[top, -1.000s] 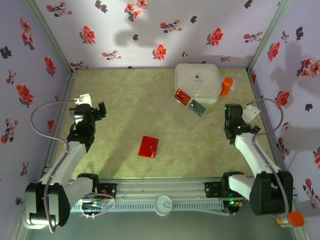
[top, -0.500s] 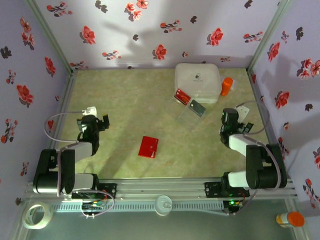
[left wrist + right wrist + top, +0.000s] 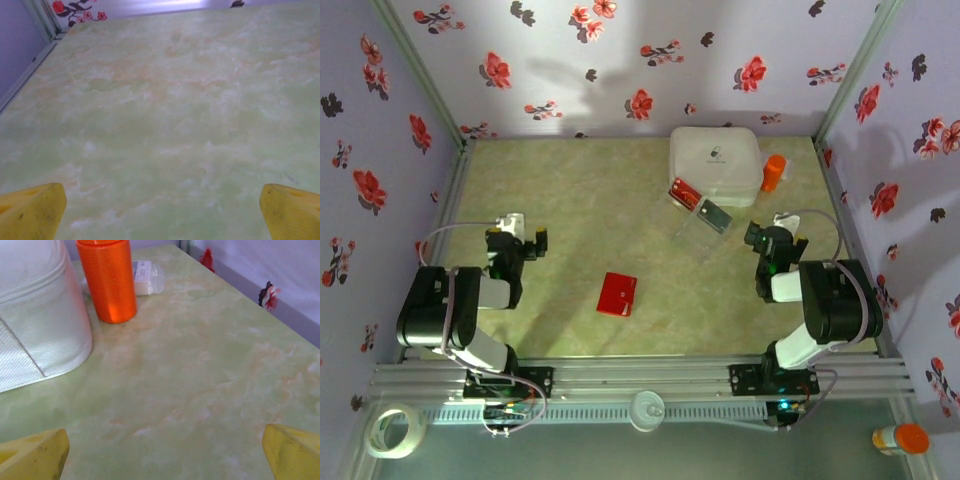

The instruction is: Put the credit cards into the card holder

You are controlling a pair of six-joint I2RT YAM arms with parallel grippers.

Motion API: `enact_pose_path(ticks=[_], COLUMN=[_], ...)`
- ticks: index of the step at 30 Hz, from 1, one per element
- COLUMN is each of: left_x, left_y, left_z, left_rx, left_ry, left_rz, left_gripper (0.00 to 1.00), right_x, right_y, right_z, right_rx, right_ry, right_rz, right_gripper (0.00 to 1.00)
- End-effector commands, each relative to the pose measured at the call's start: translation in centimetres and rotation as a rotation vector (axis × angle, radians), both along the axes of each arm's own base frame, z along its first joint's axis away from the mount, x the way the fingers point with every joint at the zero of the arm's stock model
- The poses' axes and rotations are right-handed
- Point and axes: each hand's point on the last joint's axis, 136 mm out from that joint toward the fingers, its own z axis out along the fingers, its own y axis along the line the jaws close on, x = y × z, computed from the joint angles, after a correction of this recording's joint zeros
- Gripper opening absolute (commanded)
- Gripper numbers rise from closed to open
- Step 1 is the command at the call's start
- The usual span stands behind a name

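Below the near rail, off the worktop [image 3: 580, 215], a roll of tape [image 3: 395, 428] lies at the left corner and an orange-capped bottle [image 3: 901, 438] at the right corner. Both arms are folded low over their bases at the near edge.

The left gripper [image 3: 161, 215] stands wide, its yellow fingertips [image 3: 32, 212] far out at the two lower corners of the left wrist view, with bare green marbled surface between them and nothing held. The right gripper [image 3: 162, 455] is just as wide and also holds nothing, over bare surface on the right side.

The card holder [image 3: 617, 294], a small red rectangle, lies closed and flat near the middle of the worktop, between the two arms and apart from both.

Farther back and to the right sits a clear tray [image 3: 698, 238]. A red credit card [image 3: 683, 192] and a dark credit card [image 3: 714, 214] lie in it, side by side.

Just behind the tray stands a white box [image 3: 715, 163]. An orange bottle [image 3: 774, 172] stands upright just beside the box's right side. In the right wrist view a small white packet [image 3: 145, 277] lies behind that bottle.
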Motion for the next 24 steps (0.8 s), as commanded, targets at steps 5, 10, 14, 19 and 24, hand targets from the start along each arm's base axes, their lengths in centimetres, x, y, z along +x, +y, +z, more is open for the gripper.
enact_pose_path(ticks=[5, 10, 14, 19, 24], left_x=[1.71, 1.64, 1.42, 1.48, 1.45], left_y=[1.78, 1.76, 1.02, 1.08, 1.06], left_z=[0.97, 1.02, 1.14, 1.12, 1.1], left_rx=[-0.074, -0.071, -0.053, -0.053, -0.053], left_ry=[0.005, 0.0, -0.01, -0.009, -0.008], left_rz=[0.03, 0.028, 0.001, 0.004, 0.004], left_gripper=[1.0, 1.0, 1.0, 1.0, 1.0], right_x=[1.53, 1.2, 1.15, 1.11, 1.21], right_y=[-0.06, 0.09, 0.15, 0.13, 0.05], right_z=[1.58, 1.75, 1.77, 1.72, 1.8], right_rx=[0.0, -0.013, -0.013, -0.014, -0.013], right_ry=[-0.045, -0.051, -0.053, -0.051, -0.052], right_rz=[0.015, 0.025, 0.024, 0.023, 0.018], right_gripper=[0.99, 0.99, 0.99, 0.99, 0.99])
